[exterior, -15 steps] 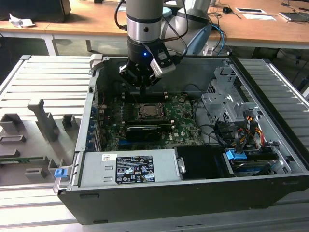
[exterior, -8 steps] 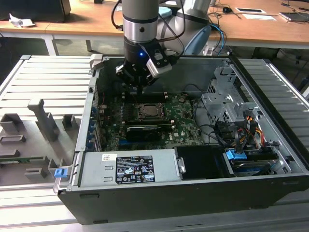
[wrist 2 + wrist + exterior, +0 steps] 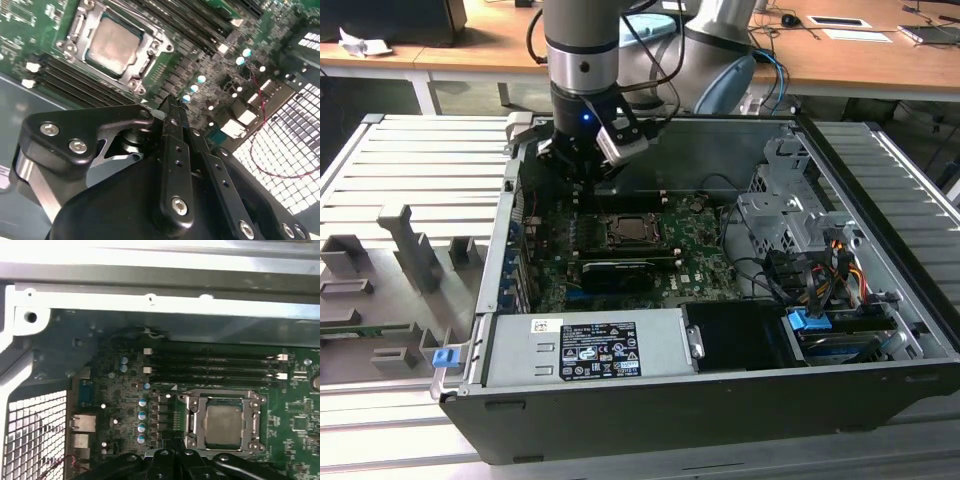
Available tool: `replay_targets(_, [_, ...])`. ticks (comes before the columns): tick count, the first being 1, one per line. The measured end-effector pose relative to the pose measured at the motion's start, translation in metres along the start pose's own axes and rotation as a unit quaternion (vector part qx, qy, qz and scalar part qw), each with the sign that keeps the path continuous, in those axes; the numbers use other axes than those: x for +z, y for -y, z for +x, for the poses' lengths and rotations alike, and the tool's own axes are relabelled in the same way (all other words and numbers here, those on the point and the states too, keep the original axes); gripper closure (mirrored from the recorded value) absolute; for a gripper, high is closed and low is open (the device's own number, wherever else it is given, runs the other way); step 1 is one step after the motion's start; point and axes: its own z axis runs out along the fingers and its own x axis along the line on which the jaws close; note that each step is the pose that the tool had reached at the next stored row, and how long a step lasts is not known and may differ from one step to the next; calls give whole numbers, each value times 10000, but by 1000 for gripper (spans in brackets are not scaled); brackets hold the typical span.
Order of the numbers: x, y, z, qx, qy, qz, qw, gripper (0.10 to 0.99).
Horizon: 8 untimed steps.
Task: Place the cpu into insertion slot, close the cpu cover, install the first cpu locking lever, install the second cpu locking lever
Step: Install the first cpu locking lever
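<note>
In the insertion slot (image 3: 191, 420), cpu (image 3: 223, 425) lying flat

Exterior view overlooks the whole computer case (image 3: 720, 420); both wrist views closely share the insertion slot (image 3: 151, 56) (image 3: 192, 420).

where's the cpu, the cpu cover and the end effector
cpu (image 3: 224, 424): first wrist view, centre of its silvery top.
cpu cover (image 3: 193, 421): first wrist view, one side bar of the metal frame.
end effector (image 3: 171, 103): second wrist view, at its fingertips.
</note>
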Motion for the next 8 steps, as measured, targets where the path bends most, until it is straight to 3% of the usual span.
replay_targets(4, [50, -13, 68, 0, 0, -8, 10000, 980])
replay_targets(8, [80, -95, 76, 0, 0, -20, 10000, 980])
